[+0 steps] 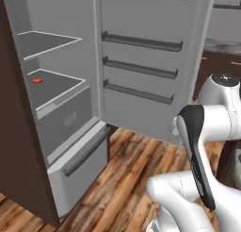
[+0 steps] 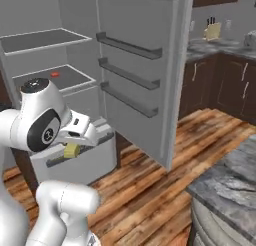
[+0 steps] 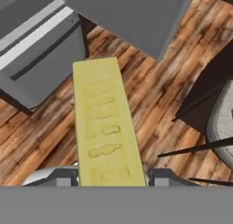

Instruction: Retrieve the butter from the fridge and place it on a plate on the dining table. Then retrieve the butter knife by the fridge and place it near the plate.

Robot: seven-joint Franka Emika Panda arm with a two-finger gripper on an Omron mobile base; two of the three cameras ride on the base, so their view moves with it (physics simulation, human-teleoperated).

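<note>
We hold the butter (image 3: 107, 127) lengthwise between our gripper (image 2: 73, 149) fingers, pinched at its near end, out over the wood floor (image 3: 154, 82) before the open fridge (image 1: 70, 108), ready to carry toward the dining table (image 2: 225, 180)

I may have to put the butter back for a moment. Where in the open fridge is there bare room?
The upper shelf lies bare from wall to front edge. The lower shelf is free right of the small red item near its back left. The three door racks look narrow. The gripper holds the butter over the floor.
</note>
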